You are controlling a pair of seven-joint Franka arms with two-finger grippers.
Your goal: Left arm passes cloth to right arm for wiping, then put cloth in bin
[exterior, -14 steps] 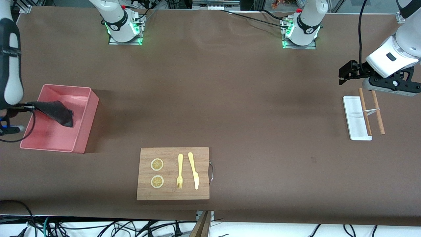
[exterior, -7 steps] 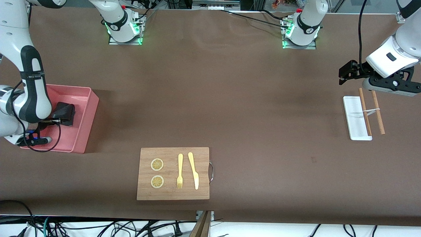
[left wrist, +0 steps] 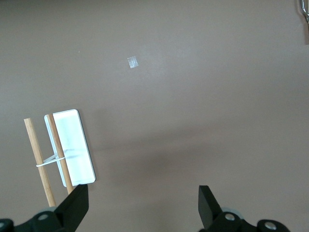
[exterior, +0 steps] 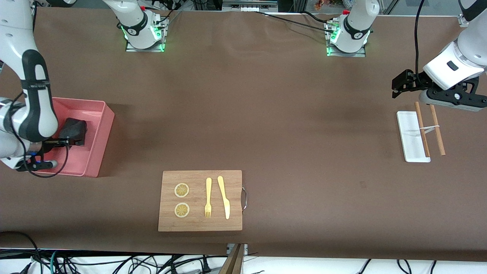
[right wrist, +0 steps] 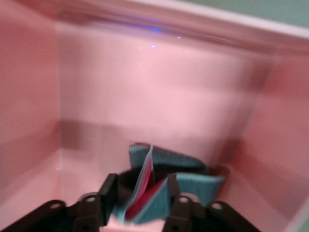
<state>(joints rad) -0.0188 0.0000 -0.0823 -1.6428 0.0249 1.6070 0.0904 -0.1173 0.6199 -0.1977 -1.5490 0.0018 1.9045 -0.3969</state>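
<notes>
Because the wiping looked finished, I had the right end effector [exterior: 57, 142] down inside the bin [exterior: 102, 125], fingers opening around the cloth [exterior: 74, 131] low over the bin's floor for release. My left end effector [left wrist: 142, 212] waited spread, well apart from the bin.

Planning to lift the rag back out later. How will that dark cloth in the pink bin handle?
Probably floppy: the cloth lies bunched in the bin. Likely light, and unlikely to roll. The right tool is opening to let go of the cloth folds.
</notes>
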